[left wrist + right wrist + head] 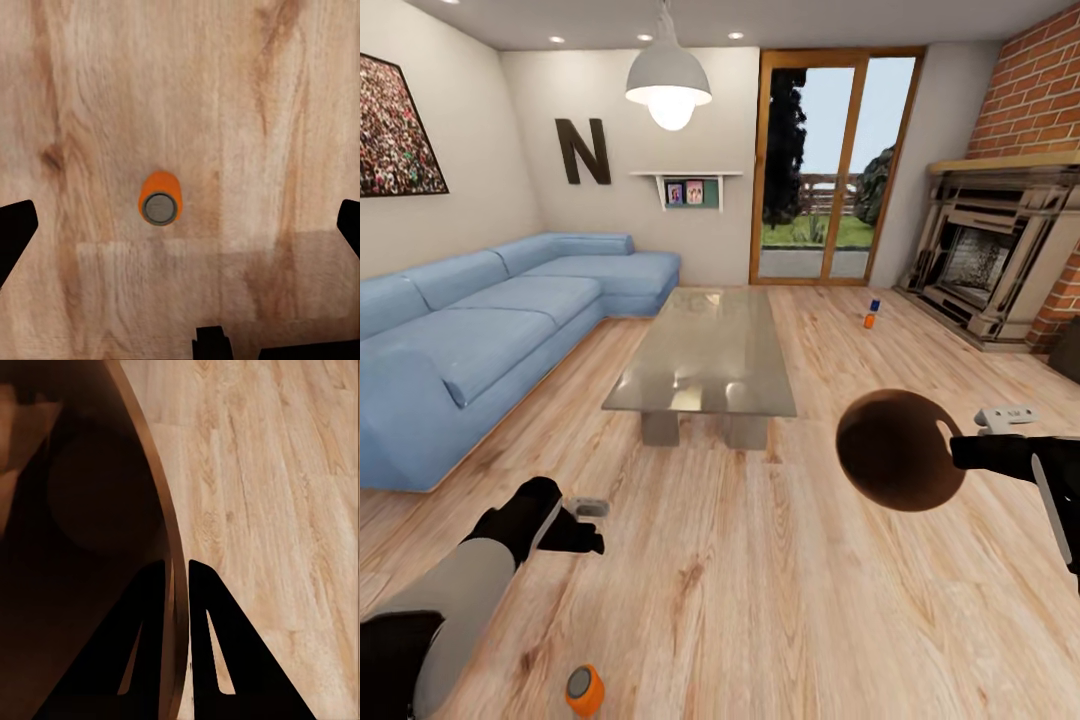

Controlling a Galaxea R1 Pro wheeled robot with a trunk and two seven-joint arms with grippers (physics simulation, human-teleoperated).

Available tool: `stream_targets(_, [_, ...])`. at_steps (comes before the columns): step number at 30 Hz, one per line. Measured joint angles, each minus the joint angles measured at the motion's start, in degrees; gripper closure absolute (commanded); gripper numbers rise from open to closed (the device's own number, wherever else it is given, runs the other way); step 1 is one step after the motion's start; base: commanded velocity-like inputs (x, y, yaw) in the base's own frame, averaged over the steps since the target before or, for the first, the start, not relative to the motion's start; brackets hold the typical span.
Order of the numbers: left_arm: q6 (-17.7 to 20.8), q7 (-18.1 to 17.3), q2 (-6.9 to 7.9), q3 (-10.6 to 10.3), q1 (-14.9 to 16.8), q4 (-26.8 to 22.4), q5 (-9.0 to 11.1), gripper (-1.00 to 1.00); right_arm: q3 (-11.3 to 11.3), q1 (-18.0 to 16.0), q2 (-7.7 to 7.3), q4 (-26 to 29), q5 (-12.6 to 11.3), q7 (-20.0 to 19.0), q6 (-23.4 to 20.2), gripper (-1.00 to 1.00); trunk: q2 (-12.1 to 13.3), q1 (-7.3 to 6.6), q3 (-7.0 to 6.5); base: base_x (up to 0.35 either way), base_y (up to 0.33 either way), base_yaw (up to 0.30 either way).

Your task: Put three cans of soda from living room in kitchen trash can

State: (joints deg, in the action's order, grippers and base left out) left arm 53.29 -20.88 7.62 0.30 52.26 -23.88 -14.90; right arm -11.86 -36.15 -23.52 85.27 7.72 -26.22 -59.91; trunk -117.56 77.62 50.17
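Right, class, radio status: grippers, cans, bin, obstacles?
Left gripper open above orange can. Right gripper clamped on bin rim. Two cans by fireplace. No obstacles.

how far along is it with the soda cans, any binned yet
None looks binned: the trash can's inside appears empty in the right wrist view. In hand: the right gripper pinches its rim, carrying it in the living room. The open left gripper hovers above an orange can standing on the floor. Left: that can, plus an orange can and blue can near the fireplace.
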Motion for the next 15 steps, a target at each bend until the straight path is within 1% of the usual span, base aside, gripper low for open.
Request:
stream_targets(1, [-1.15,0.05,0.01,0.05,0.57,1.36,0.02,-1.0,0.0,-0.01,-0.02,-0.02,0.13,0.01,0.02,1.0,-0.4,0.22,0.18,0.0,0.0,0.0])
stream_targets(4, [-2.5,0.11,0.02,0.11,1.27,3.03,0.03,-1.0,-0.04,-0.01,-0.03,-0.28,-0.23,-0.02,-0.05,1.0,-1.6,0.88,0.72,0.0,0.0,0.0])
stream_targets(10, [-2.9,0.13,0.03,0.13,1.54,3.67,0.07,-1.0,-0.05,-0.01,-0.01,-0.65,0.09,0.0,0.01,1.0,-4.01,2.2,1.8,0.0,0.0,0.0])
stream_targets(15, [-3.09,0.13,0.03,0.14,1.6,3.81,0.12,-1.0,0.16,-0.01,-0.02,-0.74,-0.32,-0.03,-0.06,1.0,-6.02,3.3,2.69,0.0,0.0,0.0])
